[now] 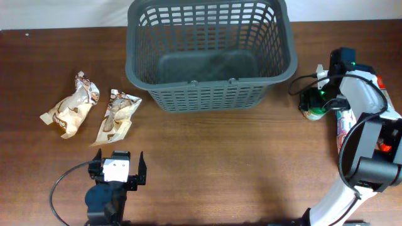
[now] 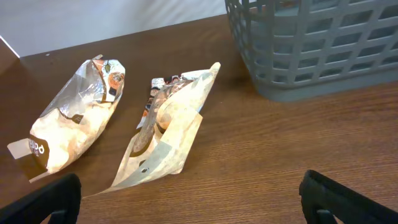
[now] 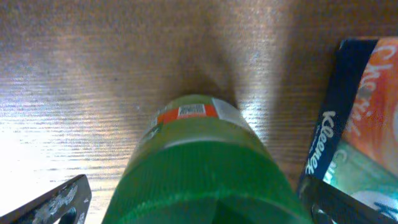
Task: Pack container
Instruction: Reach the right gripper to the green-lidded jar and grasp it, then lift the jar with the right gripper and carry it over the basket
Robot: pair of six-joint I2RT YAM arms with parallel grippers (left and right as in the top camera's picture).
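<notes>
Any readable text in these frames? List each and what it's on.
"Kleenex": on the blue side of the tissue pack, right wrist view.
Script on that pack's orange face: cut off, unreadable.
Label on the green bottle: print too small.
Letters on the bag with brown tab: blurred, unreadable.
Print on the other bag: too small.
On the basket: none.
</notes>
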